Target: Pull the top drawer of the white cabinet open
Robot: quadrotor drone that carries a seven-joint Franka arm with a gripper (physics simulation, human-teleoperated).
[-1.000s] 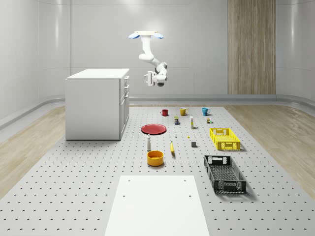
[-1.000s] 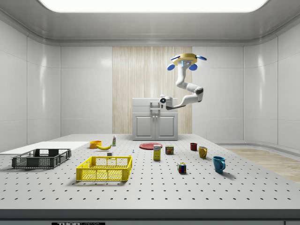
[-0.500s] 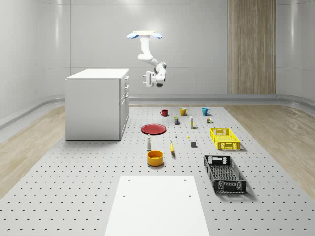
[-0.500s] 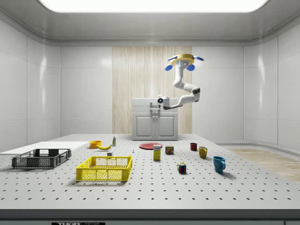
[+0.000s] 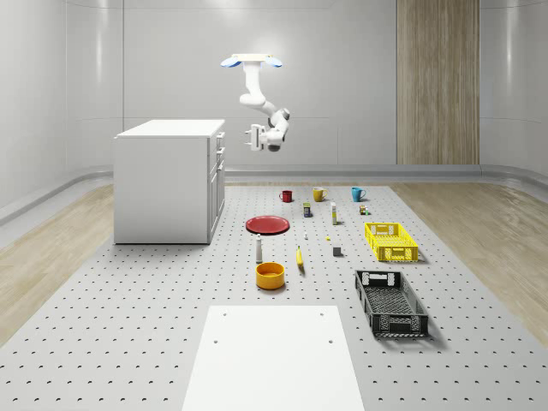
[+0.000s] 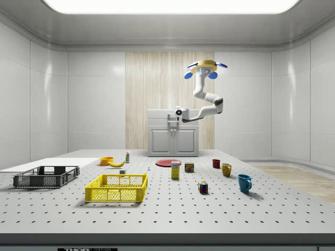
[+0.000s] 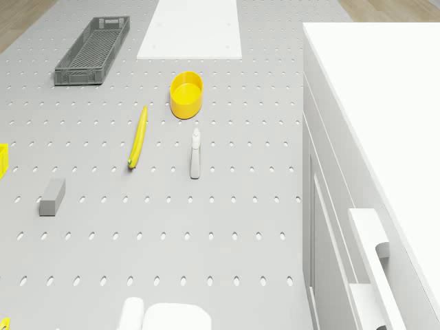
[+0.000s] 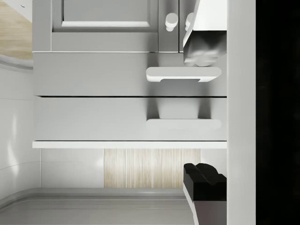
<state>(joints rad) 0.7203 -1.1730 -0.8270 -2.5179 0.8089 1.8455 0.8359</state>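
The white cabinet (image 5: 167, 184) stands at the whole-scene view's left, its drawers on the face toward the table's middle. The drone (image 5: 251, 60) hovers in front of that face, above cabinet height. My gripper (image 5: 253, 137) hangs level with the top drawer (image 5: 220, 139), a short gap away and touching nothing. In the wrist view the cabinet front appears upside down. The top drawer's bar handle (image 8: 183, 123) lies under the cabinet's top edge, and the second handle (image 8: 183, 74) beside it. My gripper (image 8: 204, 115) is open, with its fingers (image 8: 204, 180) spread wide. The drone view shows the handle (image 7: 375, 240) from above.
On the table are a red plate (image 5: 268, 224), three mugs (image 5: 318, 194), a yellow bowl (image 5: 270, 275), a banana (image 5: 300, 257) and a small bottle (image 5: 259, 249). A yellow crate (image 5: 391, 241) and a black crate (image 5: 390, 302) sit at the right, a white board (image 5: 272, 358) in front.
The drone and gripper have shifted a little closer to the cabinet front, toward the whole-scene view's left. The fingers stay open and the drawers stay shut.
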